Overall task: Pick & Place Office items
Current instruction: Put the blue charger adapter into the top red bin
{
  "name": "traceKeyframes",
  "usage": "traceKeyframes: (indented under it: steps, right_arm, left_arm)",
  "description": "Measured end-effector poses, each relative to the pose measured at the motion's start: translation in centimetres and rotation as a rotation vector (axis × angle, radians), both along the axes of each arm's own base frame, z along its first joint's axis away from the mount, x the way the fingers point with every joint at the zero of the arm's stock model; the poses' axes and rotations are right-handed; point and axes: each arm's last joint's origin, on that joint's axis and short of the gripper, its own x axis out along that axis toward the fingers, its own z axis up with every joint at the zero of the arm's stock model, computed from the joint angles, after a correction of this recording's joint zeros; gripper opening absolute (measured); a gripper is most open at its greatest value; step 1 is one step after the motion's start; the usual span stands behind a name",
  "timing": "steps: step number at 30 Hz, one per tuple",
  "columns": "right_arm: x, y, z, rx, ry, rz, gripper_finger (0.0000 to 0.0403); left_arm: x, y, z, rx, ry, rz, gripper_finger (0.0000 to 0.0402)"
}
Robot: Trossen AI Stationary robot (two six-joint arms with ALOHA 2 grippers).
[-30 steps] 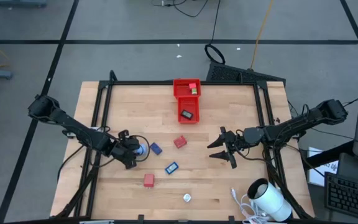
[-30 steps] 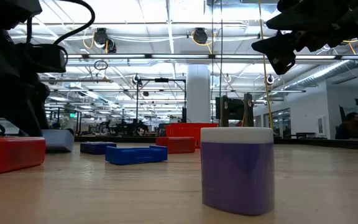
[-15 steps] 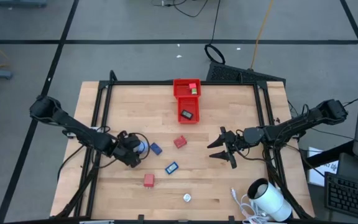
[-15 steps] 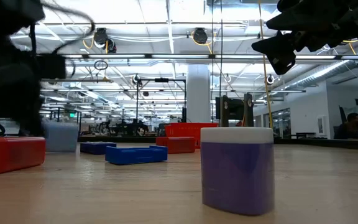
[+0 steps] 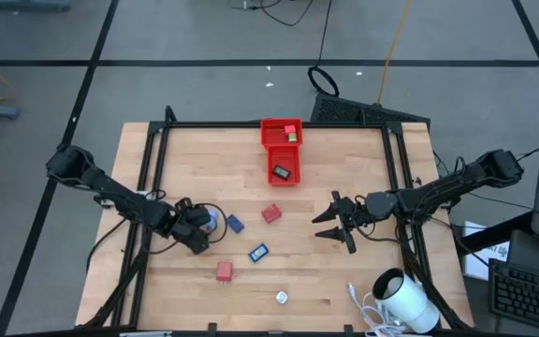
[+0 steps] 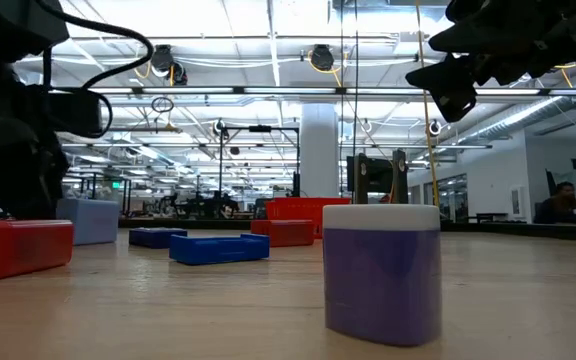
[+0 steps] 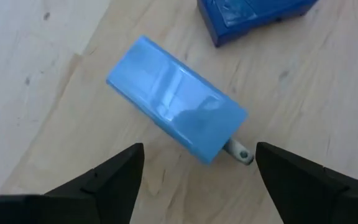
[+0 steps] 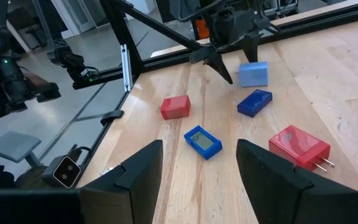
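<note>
The office items lie scattered on the wooden table. A light-blue block with a metal prong lies flat, and beside it is a dark-blue piece. A red piece, a blue-and-white piece, a second red piece and a whitish piece are spread further out. My left gripper is open and low. Its fingertips stand either side of the block's prong end without touching it. My right gripper hangs open above the table's right half.
The red two-compartment tray sits at the far middle. It holds a black piece and a green-and-red piece. A white cylinder with cable lies at the near right corner. A black frame rims the table.
My left gripper has jerked briefly at the light-blue block and drawn back a little toward the table's left. More of the block now shows in the low view. The right arm has kept still.
</note>
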Motion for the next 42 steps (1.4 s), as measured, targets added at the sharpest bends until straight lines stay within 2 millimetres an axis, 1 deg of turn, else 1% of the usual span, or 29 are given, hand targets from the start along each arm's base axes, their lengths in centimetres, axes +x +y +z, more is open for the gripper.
traceKeyframes:
  steps: [3, 5, 12, 19, 23, 29, 33, 42]
  right_arm:
    - [0.0, 0.0, 0.0, 0.0, 0.0, 0.0, 0.0196]
    - [0.0, 0.0, 0.0, 0.0, 0.0, 0.0, 0.0196]
    - [0.0, 0.0, 0.0, 0.0, 0.0, 0.0, 0.0196]
    - [0.0, 0.0, 0.0, 0.0, 0.0, 0.0, 0.0196]
    - [0.0, 0.0, 0.0, 0.0, 0.0, -0.003, 0.0196]
    - [0.0, 0.0, 0.0, 0.0, -0.001, -0.004, 0.0196]
    - [0.0, 0.0, 0.0, 0.0, -0.001, -0.004, 0.0196]
    - [0.0, 0.0, 0.0, 0.004, 0.0, -0.005, 0.0196]
  left_arm:
    - [-0.1, 0.1, -0.1, 0.033, -0.003, -0.019, 0.0304]
    - [-0.1, 0.2, -0.2, 0.033, -0.01, 0.009, 0.03]
    - [-0.1, 0.1, -0.2, -0.102, -0.055, 0.228, 0.0295]
    - [0.7, -0.3, 0.2, -0.203, -0.168, 0.344, 0.0298]
    - [1.2, -0.2, 0.0, -0.174, -0.225, 0.386, 0.0297]
    - [1.7, 0.1, -1.5, -0.155, -0.183, 0.479, 0.028]
    - [2.0, 0.3, -2.2, -0.125, -0.172, 0.508, 0.0266]
    - [2.1, 0.4, -2.3, -0.1, -0.202, 0.514, 0.0228]
